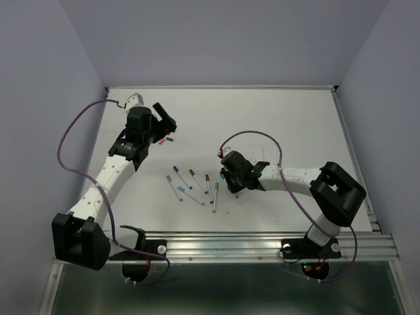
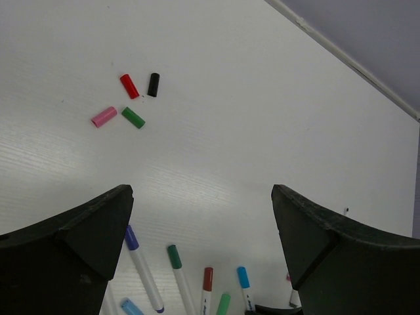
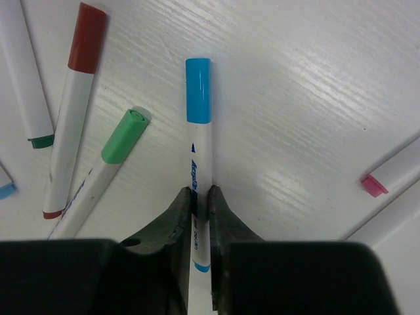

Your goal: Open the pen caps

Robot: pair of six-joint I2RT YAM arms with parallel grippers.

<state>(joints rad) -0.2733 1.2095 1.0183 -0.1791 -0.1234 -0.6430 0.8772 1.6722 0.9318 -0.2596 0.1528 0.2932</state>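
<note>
My right gripper (image 3: 199,197) is clenched on the white barrel of a light-blue pen (image 3: 199,157). The grip sits on the lower half of the barrel, well back from its cap (image 3: 198,88), which is on and points away from my wrist. This is near the middle of the table (image 1: 295,118), a little toward the near edge. The pen is still lying on the surface.

The pen looks light, stiff and smooth, so I expect the thin round plastic to twist or slide between my pads if the pull comes off-axis. The cap is probably a snug friction fit that lets go all at once, so it should be pulled straight along the barrel. My hold leaves the whole cap free, and that short coloured sleeve is where the other hand should pinch.

My left gripper (image 2: 202,197) is released, with its jaws spread wide and nothing in them. It hovers toward the far-left corner above four loose caps (image 2: 132,117) in red, black, pink and green. More capped pens (image 1: 193,187) lie fanned out just left of the one I hold, including a dark-red one (image 3: 75,111) and a green one (image 3: 111,164).
</note>
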